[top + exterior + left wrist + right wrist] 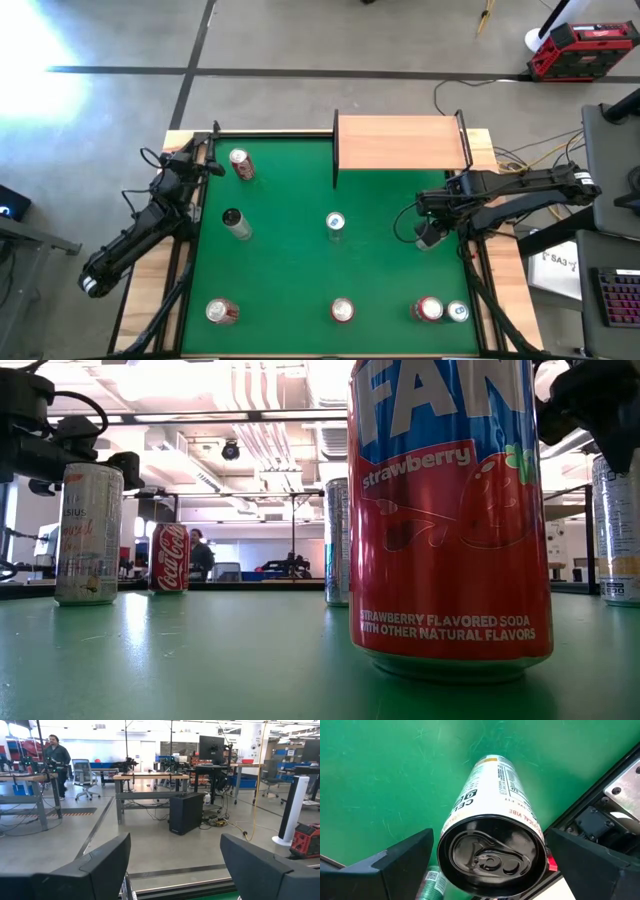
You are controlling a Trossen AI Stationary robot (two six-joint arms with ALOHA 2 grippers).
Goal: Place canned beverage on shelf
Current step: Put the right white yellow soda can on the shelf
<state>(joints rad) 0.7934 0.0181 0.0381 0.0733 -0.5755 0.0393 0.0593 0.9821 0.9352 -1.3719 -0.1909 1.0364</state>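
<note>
The white slim can (490, 827) stands upright at the high view's right-centre, directly beneath the right gripper (487, 862), whose open fingers straddle it without touching; the shelf (400, 142) lies just above in that frame; the left gripper (175, 865) idles open at upper left
</note>
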